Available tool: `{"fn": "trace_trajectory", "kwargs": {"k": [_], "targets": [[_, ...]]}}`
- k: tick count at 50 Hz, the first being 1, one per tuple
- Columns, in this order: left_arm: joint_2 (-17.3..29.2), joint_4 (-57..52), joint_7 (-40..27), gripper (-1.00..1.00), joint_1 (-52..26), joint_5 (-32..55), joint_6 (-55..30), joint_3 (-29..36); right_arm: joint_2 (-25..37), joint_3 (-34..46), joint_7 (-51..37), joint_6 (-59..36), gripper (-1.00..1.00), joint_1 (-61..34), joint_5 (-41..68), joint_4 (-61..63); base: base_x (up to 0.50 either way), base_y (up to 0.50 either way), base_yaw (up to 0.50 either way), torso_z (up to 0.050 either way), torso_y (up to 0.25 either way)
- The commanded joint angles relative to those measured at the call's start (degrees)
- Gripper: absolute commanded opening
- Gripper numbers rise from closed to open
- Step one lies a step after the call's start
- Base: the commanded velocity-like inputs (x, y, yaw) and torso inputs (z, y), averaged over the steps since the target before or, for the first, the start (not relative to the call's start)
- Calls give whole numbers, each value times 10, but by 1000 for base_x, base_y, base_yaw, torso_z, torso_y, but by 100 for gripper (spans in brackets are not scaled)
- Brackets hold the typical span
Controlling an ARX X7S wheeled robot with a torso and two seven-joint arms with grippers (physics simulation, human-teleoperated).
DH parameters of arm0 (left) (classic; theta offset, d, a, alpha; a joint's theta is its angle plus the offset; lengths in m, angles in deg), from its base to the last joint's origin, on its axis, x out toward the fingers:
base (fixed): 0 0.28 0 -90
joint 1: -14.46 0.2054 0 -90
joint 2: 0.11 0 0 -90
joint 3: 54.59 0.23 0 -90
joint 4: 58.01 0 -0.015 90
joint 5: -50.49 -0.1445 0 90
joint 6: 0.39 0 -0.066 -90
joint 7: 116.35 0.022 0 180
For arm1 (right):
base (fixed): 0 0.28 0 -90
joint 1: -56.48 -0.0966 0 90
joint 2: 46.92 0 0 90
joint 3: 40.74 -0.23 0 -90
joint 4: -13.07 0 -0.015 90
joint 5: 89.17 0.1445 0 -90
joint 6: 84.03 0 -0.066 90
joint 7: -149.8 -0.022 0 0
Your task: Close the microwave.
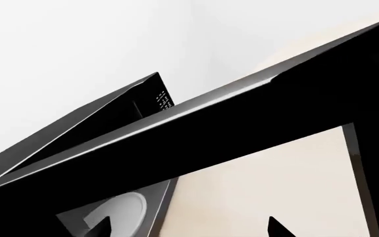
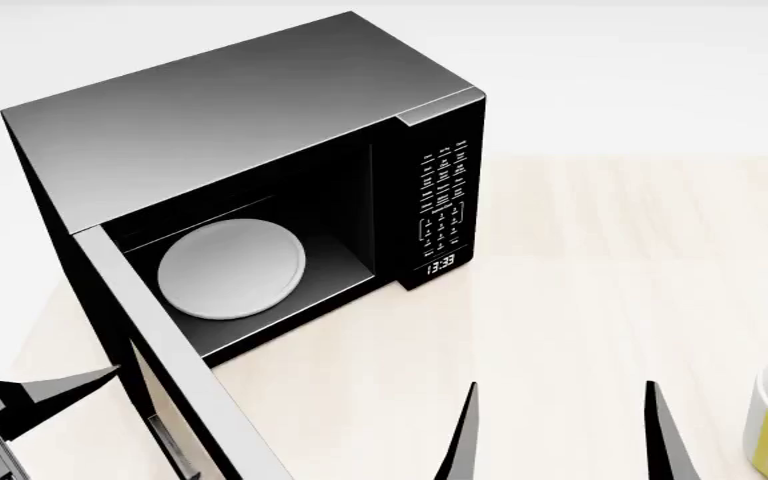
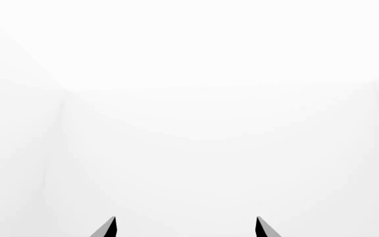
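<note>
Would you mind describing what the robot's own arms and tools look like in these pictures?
Little of them shows. The right tool has two slim, flat black fingers tapering to sharp points, also seen in its wrist view. The left tool is a black pointed wedge with a grey, angular bracket behind it. No cables, markings or sleeves are visible.

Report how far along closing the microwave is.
Done: nothing visible; the microwave door stands swung wide open, exposing the turntable plate. In hand: the left tool sits just outside the open door, apparently placed to push, though contact can't be confirmed. The right tool hangs open over the table, holding nothing. Left: swing the door fully shut.
</note>
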Motion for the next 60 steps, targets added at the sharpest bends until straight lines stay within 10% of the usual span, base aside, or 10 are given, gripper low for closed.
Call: {"fn": "trace_trajectory", "kwargs": {"k": [1, 60], "targets": [[-30, 37, 16, 100, -9, -14, 22, 15, -2, -4, 3, 0, 100, -1, -4, -2, 0, 0, 0, 0, 0], [-146, 191, -51, 100, -102, -56, 95, 20, 10, 8, -13, -2, 100, -6, 2, -7, 0, 0, 0, 0, 0]]}}
